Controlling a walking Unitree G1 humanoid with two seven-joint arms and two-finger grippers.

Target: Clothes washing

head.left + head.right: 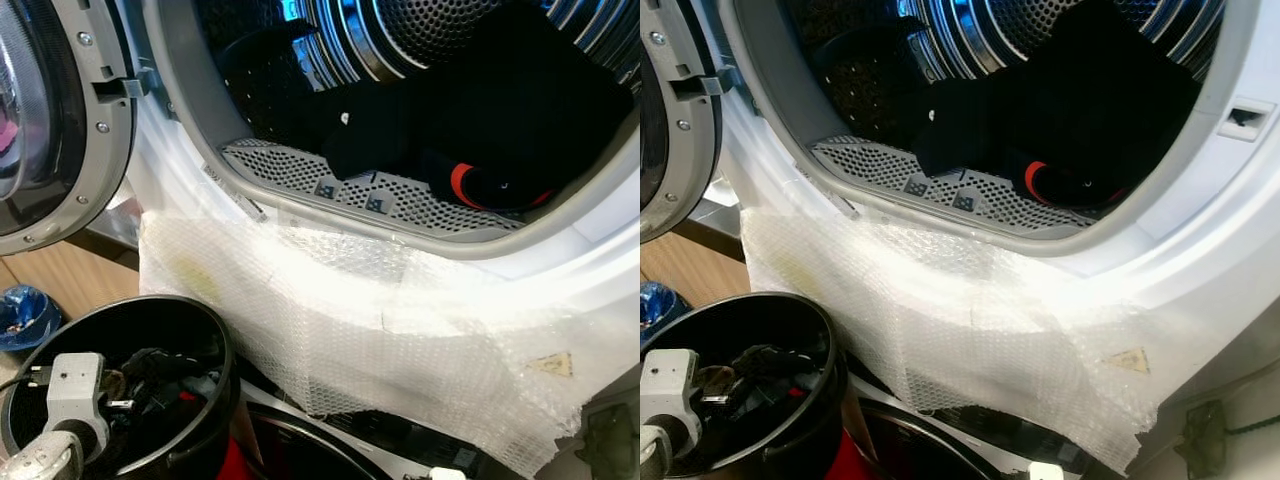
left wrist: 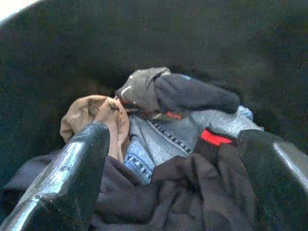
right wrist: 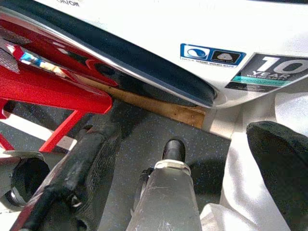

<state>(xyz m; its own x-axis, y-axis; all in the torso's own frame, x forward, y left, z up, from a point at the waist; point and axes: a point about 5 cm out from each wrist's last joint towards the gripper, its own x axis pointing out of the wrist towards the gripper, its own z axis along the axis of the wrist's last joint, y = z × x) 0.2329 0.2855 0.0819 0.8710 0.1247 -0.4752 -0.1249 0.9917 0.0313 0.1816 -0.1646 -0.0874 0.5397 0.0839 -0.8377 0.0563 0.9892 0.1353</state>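
From the head cameras, the washer drum (image 1: 420,60) is standing open with dark clothes (image 1: 500,120) lying inside, bubble wrap (image 1: 400,330) padding its lip, while the left gripper (image 1: 140,385) is reaching into the black bucket (image 1: 215,330). In the left wrist view, its fingers (image 2: 67,178) are spreading around a dark garment (image 2: 192,192) atop jeans (image 2: 159,139). In the right wrist view, the right gripper (image 3: 192,159) is hanging idle, fingers spread, pointing at the floor.

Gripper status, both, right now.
Left gripper: open, down in the black bucket over the clothes, holding nothing.
Right gripper: open, empty, hanging idle.
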